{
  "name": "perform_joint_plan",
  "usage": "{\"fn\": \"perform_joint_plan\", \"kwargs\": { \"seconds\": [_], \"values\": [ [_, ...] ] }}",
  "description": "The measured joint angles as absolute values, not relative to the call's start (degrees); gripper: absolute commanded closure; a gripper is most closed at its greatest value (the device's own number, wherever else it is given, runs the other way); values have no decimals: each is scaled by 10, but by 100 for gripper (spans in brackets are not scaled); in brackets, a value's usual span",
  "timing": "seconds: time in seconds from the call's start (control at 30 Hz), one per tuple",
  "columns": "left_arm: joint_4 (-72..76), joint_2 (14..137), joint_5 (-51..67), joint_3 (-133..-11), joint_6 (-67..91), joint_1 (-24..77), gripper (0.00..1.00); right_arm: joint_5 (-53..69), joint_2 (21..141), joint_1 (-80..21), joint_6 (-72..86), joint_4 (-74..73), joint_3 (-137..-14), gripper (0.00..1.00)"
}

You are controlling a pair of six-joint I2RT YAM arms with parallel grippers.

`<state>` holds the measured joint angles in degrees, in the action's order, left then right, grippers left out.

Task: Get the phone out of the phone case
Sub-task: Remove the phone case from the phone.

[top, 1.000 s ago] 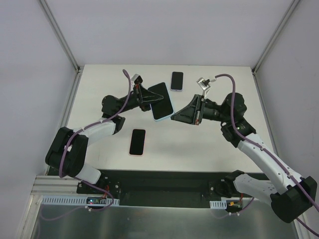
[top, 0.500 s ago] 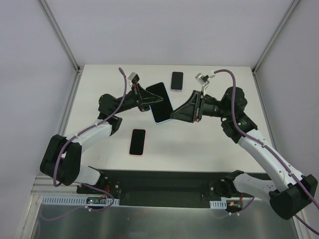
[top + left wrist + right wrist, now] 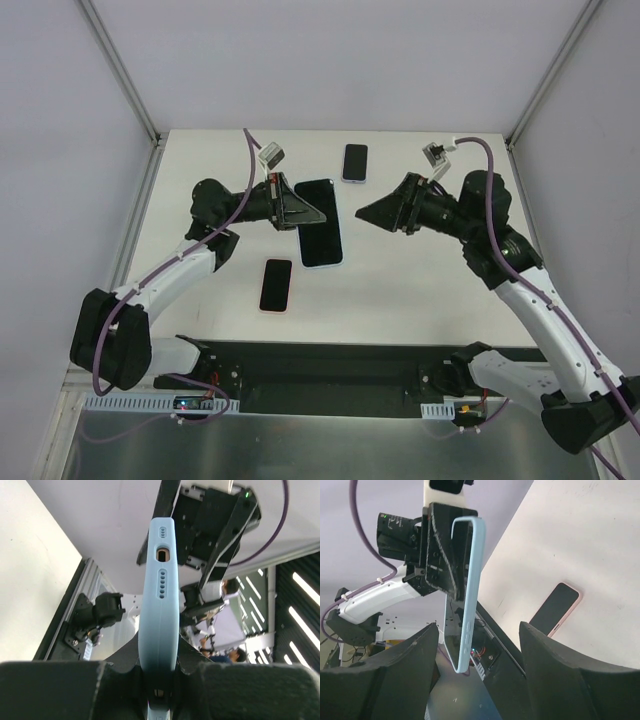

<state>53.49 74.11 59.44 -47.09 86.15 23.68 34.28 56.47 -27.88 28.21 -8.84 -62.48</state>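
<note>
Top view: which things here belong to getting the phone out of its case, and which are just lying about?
In the job: blue-cased phone, left hand gripping it, right hand open beside it.
Lying about: pink-cased phone, far phone.

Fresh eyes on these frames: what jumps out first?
The phone in its light-blue case is held in the air over the middle of the table, with the left gripper shut on it. Just to its right, the right gripper stands open and clear of it. Two more lie flat: a pink-cased phone nearer the arms and a dark phone at the far edge.
</note>
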Motion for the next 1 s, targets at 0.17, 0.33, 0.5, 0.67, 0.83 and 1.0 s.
{"fn": "perform_joint_plan", "kwargs": {
  "seconds": [0.17,0.33,0.5,0.67,0.83,1.0],
  "values": [
    [519,734,638,-471,824,241,100,334,604,-279,292,-93,-653,31],
    [486,723,664,-471,787,246,100,349,664,-279,319,-88,-677,19],
    [472,722,671,-471,770,248,100,372,712,-279,357,-45,-682,40],
    [466,722,671,-471,767,248,100,394,721,-279,401,19,-677,61],
    [466,722,672,-471,764,248,100,411,721,-278,447,87,-666,66],
    [466,722,672,-471,760,248,100,427,727,-278,477,132,-639,65]
  ]
}}
